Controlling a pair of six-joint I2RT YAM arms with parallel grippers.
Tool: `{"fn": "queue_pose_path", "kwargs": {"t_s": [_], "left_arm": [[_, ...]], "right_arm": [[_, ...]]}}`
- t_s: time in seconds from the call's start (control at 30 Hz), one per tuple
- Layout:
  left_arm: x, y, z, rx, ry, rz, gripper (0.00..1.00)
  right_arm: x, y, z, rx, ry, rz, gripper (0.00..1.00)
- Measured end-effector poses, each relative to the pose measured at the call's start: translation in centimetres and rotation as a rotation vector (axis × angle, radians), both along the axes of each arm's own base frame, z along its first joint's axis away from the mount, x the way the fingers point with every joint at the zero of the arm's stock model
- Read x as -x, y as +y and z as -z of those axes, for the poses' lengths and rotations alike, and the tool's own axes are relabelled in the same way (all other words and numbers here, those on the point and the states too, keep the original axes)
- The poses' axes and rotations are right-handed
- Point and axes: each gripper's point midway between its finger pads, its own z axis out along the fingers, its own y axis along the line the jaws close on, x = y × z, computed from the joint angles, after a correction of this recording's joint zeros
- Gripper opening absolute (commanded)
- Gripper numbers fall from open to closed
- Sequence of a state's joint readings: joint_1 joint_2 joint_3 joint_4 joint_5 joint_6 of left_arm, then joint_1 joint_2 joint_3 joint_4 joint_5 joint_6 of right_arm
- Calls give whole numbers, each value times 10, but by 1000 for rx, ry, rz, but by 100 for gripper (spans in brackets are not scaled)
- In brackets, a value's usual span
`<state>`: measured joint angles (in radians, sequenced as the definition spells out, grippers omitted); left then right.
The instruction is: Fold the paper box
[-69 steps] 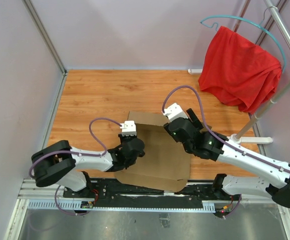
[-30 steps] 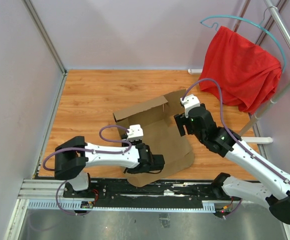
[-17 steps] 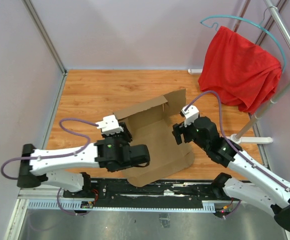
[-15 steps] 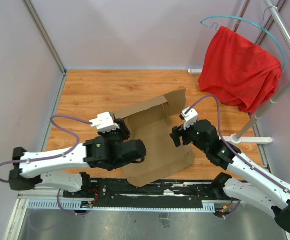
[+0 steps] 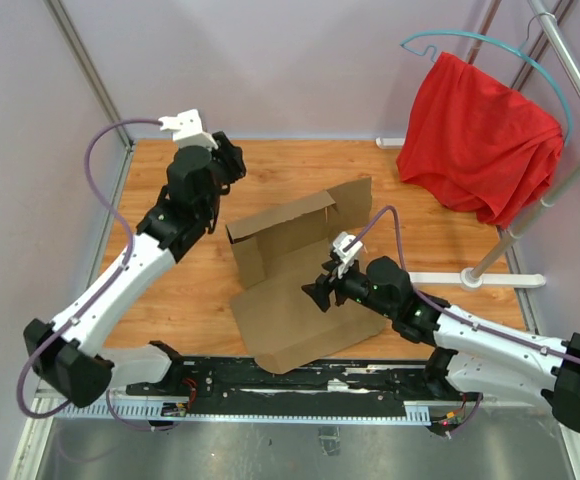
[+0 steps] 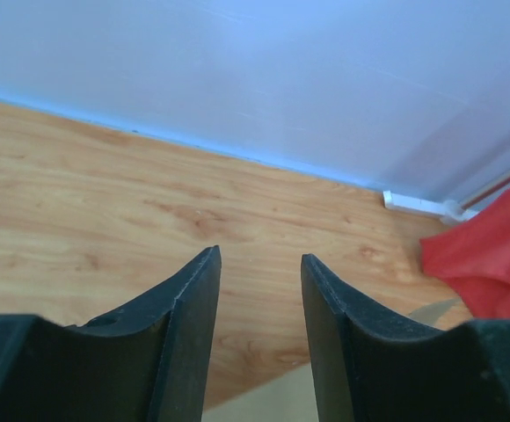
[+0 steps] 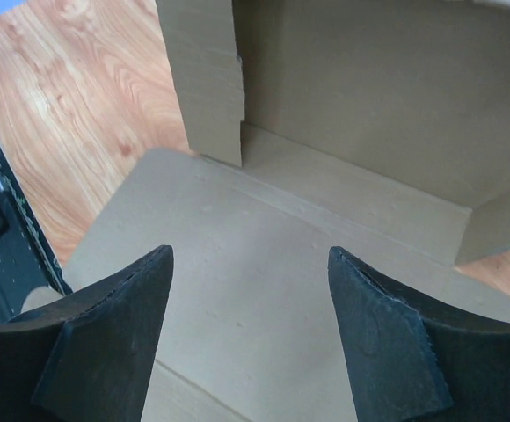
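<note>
The paper box [image 5: 300, 310] is a brown cardboard sheet lying on the wooden floor, its back panel [image 5: 295, 222] and a left side flap standing up. My right gripper [image 5: 313, 293] hovers low over the flat middle panel, open, nothing between its fingers. In the right wrist view the right gripper [image 7: 251, 251] faces the flat panel [image 7: 237, 290], with the upright wall [image 7: 369, 97] beyond. My left gripper [image 5: 232, 158] is raised at the far left, away from the box. In the left wrist view the left gripper [image 6: 259, 255] is open and empty; only a cardboard corner [image 6: 264, 400] shows.
A red cloth [image 5: 480, 135] hangs on a teal hanger from a rack at the back right; its white foot [image 5: 500, 278] lies on the floor right of the box. Walls close in the left and far sides. A metal rail [image 5: 300, 385] runs along the near edge.
My left arm has swung up from the box's near-left part to the far left. My right gripper has come down and left from the box's right edge to over its middle.
</note>
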<state>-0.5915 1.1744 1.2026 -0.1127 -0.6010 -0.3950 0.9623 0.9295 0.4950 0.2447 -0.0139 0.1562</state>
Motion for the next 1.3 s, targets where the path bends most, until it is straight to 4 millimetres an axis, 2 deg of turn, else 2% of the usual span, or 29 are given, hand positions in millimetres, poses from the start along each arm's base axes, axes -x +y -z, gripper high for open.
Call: {"fn": "queue_pose_path", "kwargs": {"t_s": [0.13, 0.2, 0.27, 0.37, 0.5, 0.63, 0.87, 1.03, 1.3], "left_arm": [[-46, 2, 16, -26, 45, 84, 46], [-65, 2, 26, -42, 73, 114, 45], [-79, -5, 38, -56, 102, 167, 43], [-88, -20, 65, -70, 151, 249, 40], [-88, -37, 106, -84, 228, 345, 36], [-84, -46, 135, -96, 293, 407, 35], [-69, -53, 156, -104, 369, 479, 35], [-59, -54, 166, -119, 419, 516, 34], [-51, -54, 180, -124, 454, 534, 31]], "right_arm": [[-2, 16, -8, -55, -48, -7, 76], [-2, 25, -4, -68, -74, -9, 77], [1, 37, 6, -64, -101, -22, 79], [2, 57, 22, -44, -141, -34, 80], [7, 83, 44, 1, -201, -57, 81], [2, 103, 42, -29, -260, -54, 82], [-7, 124, 28, -99, -297, -38, 83], [-16, 146, 20, -127, -304, -24, 85], [-32, 162, 36, -106, -299, 30, 84]]}}
